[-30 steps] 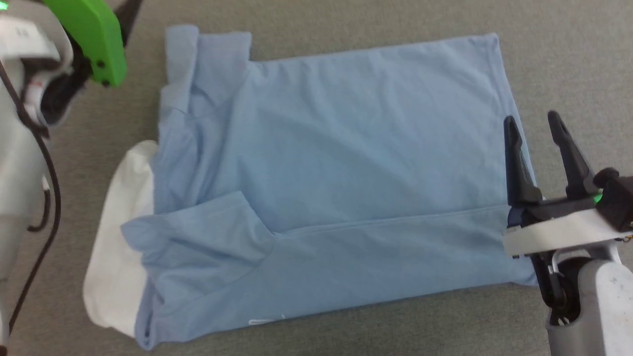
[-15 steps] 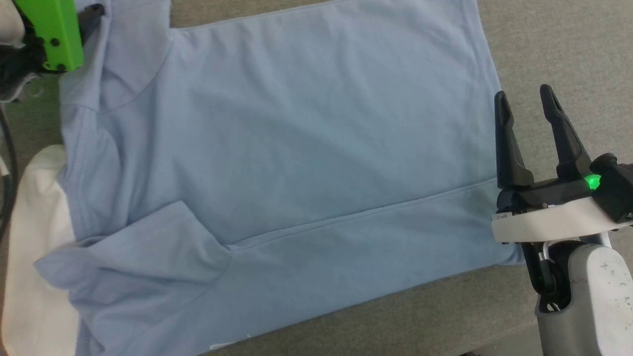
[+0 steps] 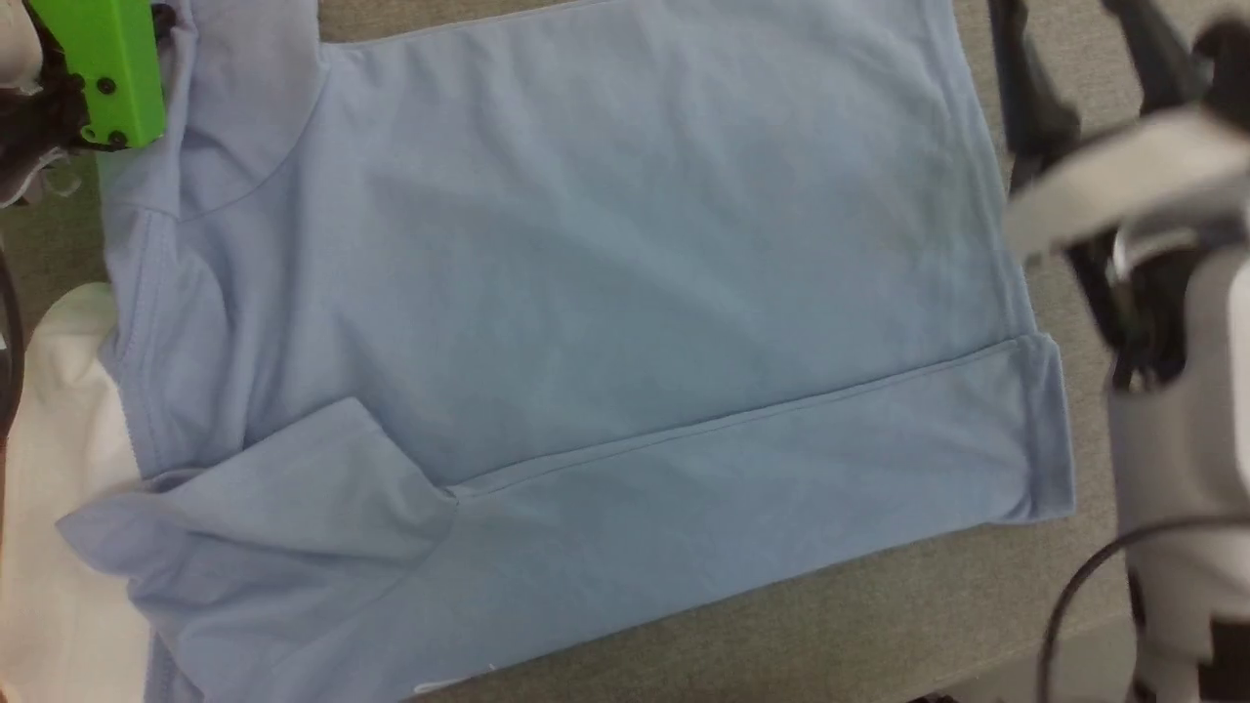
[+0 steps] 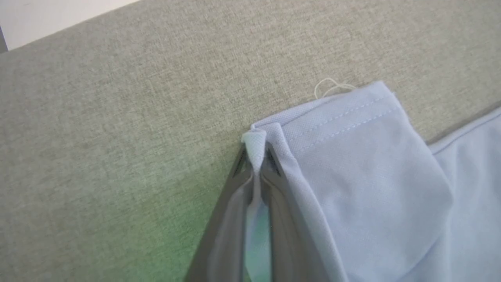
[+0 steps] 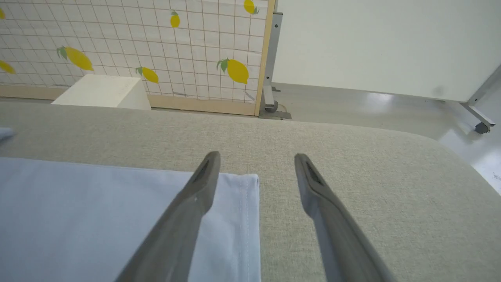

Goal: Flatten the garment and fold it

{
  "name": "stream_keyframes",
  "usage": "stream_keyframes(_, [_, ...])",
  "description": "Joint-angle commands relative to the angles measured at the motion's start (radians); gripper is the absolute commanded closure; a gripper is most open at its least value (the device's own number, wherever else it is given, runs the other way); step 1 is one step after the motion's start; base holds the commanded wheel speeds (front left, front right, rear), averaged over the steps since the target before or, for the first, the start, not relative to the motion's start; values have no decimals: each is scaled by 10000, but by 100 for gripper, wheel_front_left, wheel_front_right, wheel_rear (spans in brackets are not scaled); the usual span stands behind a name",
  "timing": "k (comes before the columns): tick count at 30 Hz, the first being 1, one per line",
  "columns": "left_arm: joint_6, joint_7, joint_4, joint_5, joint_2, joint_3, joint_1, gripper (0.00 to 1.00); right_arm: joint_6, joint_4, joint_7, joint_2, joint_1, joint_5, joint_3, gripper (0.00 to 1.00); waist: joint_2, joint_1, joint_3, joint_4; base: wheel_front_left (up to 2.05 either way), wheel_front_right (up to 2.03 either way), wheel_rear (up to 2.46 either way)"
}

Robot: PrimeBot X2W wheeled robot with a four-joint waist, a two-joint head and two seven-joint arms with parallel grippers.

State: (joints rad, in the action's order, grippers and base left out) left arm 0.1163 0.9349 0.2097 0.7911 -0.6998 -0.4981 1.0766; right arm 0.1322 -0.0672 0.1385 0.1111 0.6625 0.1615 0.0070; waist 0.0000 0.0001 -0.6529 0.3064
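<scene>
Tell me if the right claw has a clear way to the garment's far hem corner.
Probably yes: the right claw is open at that corner of the garment, one finger over the cloth, the other over grey surface; nothing lies between.

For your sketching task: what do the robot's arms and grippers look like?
Left gripper and right gripper: two long, dark grey, tapering fingers each. Left has a bright green housing; right a white band, pale grey forearm and black cable.
</scene>
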Motion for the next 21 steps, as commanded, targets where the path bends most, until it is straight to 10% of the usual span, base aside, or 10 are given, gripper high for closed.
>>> stream_keyframes(1, [57,218,74,81,-37,-166,-437,100,-15,-491,655,-23,610,19,-90,0,0,-1,-33,-135,0,0,0])
stream_keyframes(9, [-32,-122,-59,131,319,-230,-362,100,-15,-3537,5093,-265,3307,-352,-965,0,0,-1,-130,-673,0,0,0])
stream_keyframes(16, [-229,-375,75,103,482,-301,-188,100,-15,-4682,6829,-397,4306,-1153,-1438,0,0,-1,-290,-940,0,0,0])
stream_keyframes(17, [-256,-400,100,103,502,-314,-169,100,-15,-4779,6967,-405,4377,-1215,-1489,13,0,-1,-300,-961,0,0,0])
stream_keyframes(18, [-291,-429,133,105,531,-330,-148,100,-15,-4895,7152,-416,4453,-1271,-1529,52,0,-1,-311,-989,0,0,0])
stream_keyframes(21, [-390,-513,235,95,583,-380,-106,100,-15,-5059,7439,-437,4582,-1388,-1581,100,0,-1,-323,-1032,0,0,0])
